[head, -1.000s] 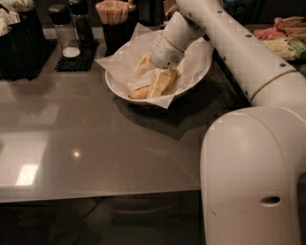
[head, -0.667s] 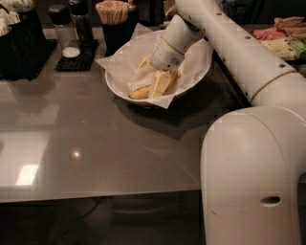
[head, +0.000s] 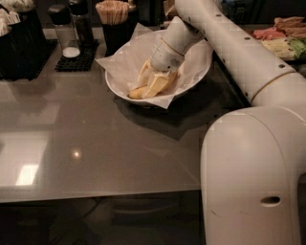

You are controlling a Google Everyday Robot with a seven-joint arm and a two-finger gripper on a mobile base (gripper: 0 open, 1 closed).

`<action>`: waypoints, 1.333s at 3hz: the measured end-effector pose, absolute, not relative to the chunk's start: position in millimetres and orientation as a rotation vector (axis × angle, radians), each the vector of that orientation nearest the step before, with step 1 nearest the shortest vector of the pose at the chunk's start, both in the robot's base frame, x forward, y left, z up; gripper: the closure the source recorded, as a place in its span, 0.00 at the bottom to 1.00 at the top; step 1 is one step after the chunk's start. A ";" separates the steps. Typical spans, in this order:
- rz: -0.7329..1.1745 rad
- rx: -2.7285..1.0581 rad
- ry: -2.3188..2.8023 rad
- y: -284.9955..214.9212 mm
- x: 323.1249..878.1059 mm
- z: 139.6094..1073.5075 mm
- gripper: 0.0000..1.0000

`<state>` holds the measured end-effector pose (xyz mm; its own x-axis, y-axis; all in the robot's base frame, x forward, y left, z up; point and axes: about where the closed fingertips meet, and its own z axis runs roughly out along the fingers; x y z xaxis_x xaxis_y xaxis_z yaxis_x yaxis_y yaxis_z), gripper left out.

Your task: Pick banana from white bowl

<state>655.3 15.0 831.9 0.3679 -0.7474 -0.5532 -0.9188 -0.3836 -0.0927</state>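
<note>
The white bowl (head: 193, 72), lined with crinkled white paper, stands at the back middle of the grey table. The banana (head: 135, 92) lies in its front part, with its yellow end showing to the left of the fingers. My gripper (head: 151, 90) reaches down into the bowl from the upper right. Its pale yellow fingers (head: 161, 82) stand close together around the banana, down at the bowl's bottom. Part of the banana is hidden behind them.
A black tray (head: 76, 60) with shakers stands left of the bowl, and a dark cup of wooden sticks (head: 114, 14) behind its left side. A black holder (head: 19, 48) is at the far left and packets (head: 282, 40) at the far right. My white base (head: 253, 177) fills the front right.
The fingers have drawn closer together around the banana. The arm and the bowl have stayed almost where they were.
</note>
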 end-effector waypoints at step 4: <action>0.385 -2.186 1.344 0.6 662.3 918.1 1.00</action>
<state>662.3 0.6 918.1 0.4614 -0.7322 -0.5010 -0.8864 -0.3565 -0.2954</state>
